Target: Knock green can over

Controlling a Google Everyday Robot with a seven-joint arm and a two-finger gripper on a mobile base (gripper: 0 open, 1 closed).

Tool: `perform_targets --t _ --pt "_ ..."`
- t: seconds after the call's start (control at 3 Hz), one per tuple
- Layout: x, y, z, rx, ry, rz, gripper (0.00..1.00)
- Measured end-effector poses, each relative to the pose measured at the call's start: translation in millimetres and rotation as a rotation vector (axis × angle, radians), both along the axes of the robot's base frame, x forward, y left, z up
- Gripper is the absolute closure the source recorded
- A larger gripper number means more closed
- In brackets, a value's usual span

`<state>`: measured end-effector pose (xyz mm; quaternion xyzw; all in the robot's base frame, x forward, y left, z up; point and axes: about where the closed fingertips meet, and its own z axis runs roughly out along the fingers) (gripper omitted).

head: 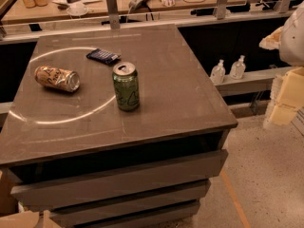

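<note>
Grey-brown and glossy, the countertop (180,94) of a drawer unit fills most of the camera view, with a cluttered desk behind it and speckled floor to the right. The green can (126,87) stands upright near the middle of the top, silver lid and pull tab facing up, with bare surface all round it. To its left, well apart, a tan-orange can (57,78) lies on its side. Behind it, near but not touching, a dark blue packet (103,56) lies flat.

We take the pale rounded form at the right edge to be the gripper (290,34). It hangs off the side of the countertop, far from the can, and it is fully open.

We judge the task to be at its very start: the approach has not begun and the can has not been touched. The next move calls for bringing the gripper across to the can's level and pushing sideways high on its wall, near the lid, so that it tips rather than slides. Pushing it toward open countertop would spare the packet and the other can.
</note>
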<state>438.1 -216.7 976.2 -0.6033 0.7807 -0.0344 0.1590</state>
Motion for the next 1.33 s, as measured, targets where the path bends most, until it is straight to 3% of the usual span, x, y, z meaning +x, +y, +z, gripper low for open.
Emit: perform_targets --t 0.33,0.67,1.0,1.33 --pt "0.0 0.8 0.2 0.010 0.001 0.006 0.00" --pt "0.0 9.3 2.6 0.129 0.009 0.073 0.00" --pt "10.5 6.3 -13.1 0.331 -0.007 0.176 0.00" --pt "10.1 20.2 -19.7 0.540 -0.024 0.241 0.00"
